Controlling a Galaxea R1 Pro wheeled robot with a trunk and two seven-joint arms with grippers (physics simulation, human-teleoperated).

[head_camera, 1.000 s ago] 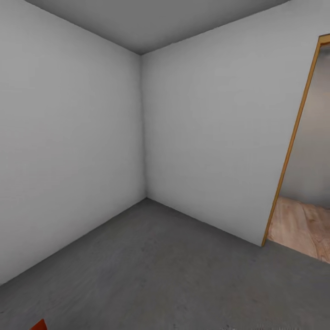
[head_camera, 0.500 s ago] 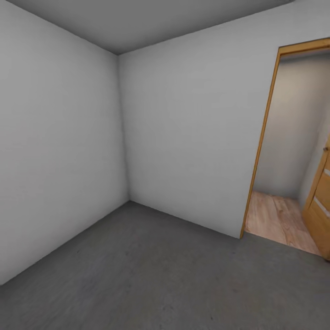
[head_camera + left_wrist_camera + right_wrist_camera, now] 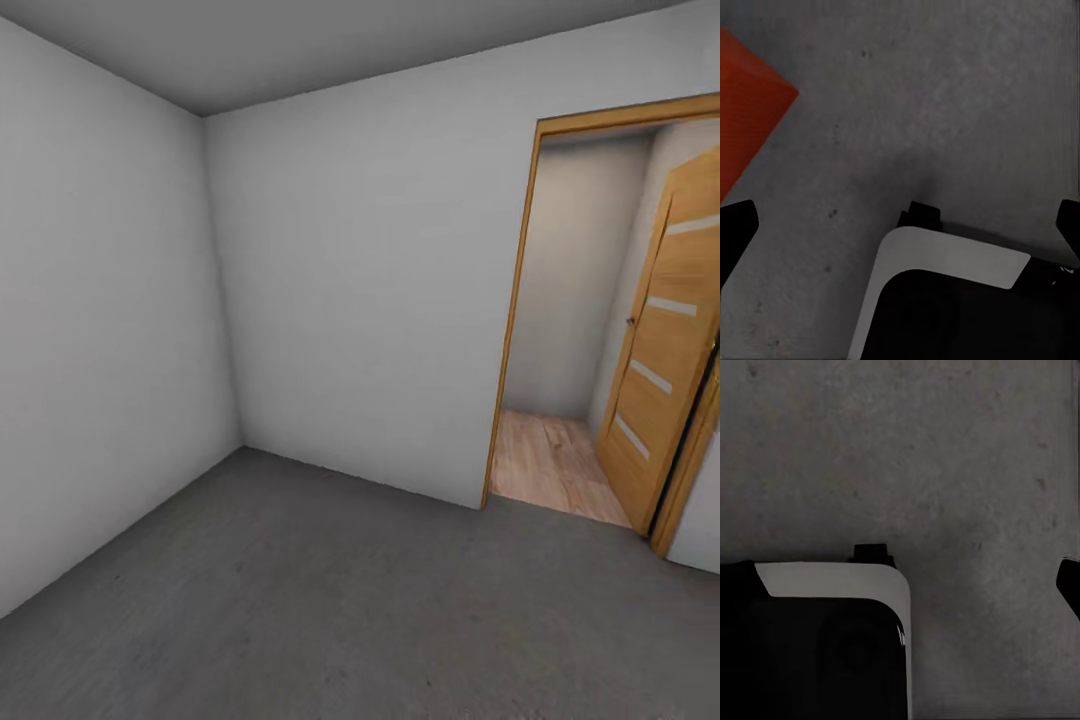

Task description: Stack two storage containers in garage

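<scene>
You face a bare garage corner; the open door (image 3: 665, 350) stands at two o'clock. Your left pincer (image 3: 904, 225) gapes wide, empty, over concrete floor (image 3: 330, 590) near one storage container (image 3: 746, 112). The right pincer's state: cannot tell.

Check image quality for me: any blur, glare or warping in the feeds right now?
Head view: wide-angle warping, the doorway frame and wall corner lean; lighting flat, no glare, slightly soft. Left wrist view: even light on the concrete floor, the orange-red container corner soft-edged, dark blurred robot parts close to the lens. Right wrist view: dim, grainy floor, no glare.
</scene>
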